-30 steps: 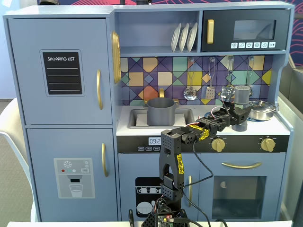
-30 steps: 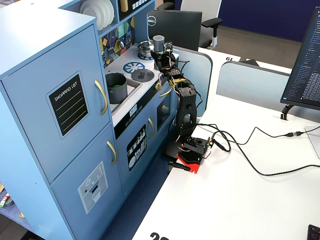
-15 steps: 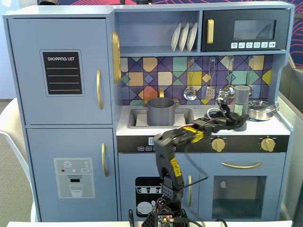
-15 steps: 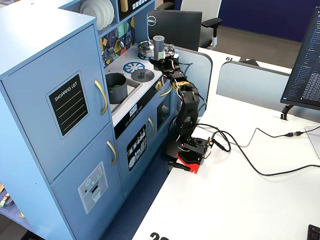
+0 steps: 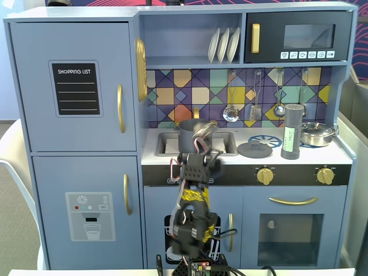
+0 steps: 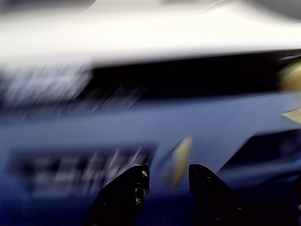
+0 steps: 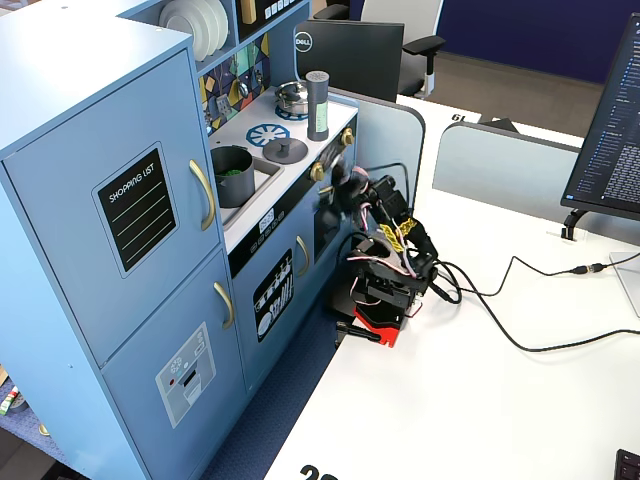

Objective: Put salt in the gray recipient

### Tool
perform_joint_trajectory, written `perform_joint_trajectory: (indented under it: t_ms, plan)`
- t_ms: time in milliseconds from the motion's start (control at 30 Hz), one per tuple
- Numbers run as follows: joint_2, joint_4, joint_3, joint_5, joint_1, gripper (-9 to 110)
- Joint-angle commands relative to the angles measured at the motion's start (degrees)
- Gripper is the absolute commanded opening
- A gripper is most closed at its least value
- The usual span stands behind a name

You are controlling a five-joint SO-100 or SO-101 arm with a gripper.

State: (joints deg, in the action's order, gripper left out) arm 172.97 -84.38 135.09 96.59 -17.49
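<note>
The salt shaker [image 5: 291, 133], dark gray with a pale green label, stands upright on the right of the toy kitchen counter, and it also shows in the other fixed view [image 7: 318, 104]. The gray pot [image 5: 190, 134] sits in the sink [image 7: 233, 175]. My gripper [image 5: 201, 131] is raised in front of the counter edge near the pot, blurred by motion, well left of the shaker. In the wrist view the gripper [image 6: 167, 172] has its jaws apart with nothing between them. That view is smeared and shows the white countertop, the black control panel and the blue cabinet front.
A flat gray lid [image 5: 255, 149] lies on the counter between the sink and the shaker. A shiny steel pan [image 5: 317, 133] sits behind the shaker at the far right. Yellow stove knobs [image 5: 264, 175] line the front. Cables [image 7: 520, 300] run across the white desk.
</note>
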Motion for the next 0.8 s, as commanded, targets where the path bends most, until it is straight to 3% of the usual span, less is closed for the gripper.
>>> perform_joint_trajectory:
  t_ms: [0,100,333,467,767]
  plan:
    - [5.2,0.8,11.8,-5.1,7.7,0]
    - [7.7,7.2,22.9,-10.6,9.4,0]
    - [8.6,12.1,42.3,-7.3,13.5,0]
    - [10.4,9.3,43.4,-11.4,15.4,0]
    - [11.5,8.3,43.4,-8.9,14.9,2]
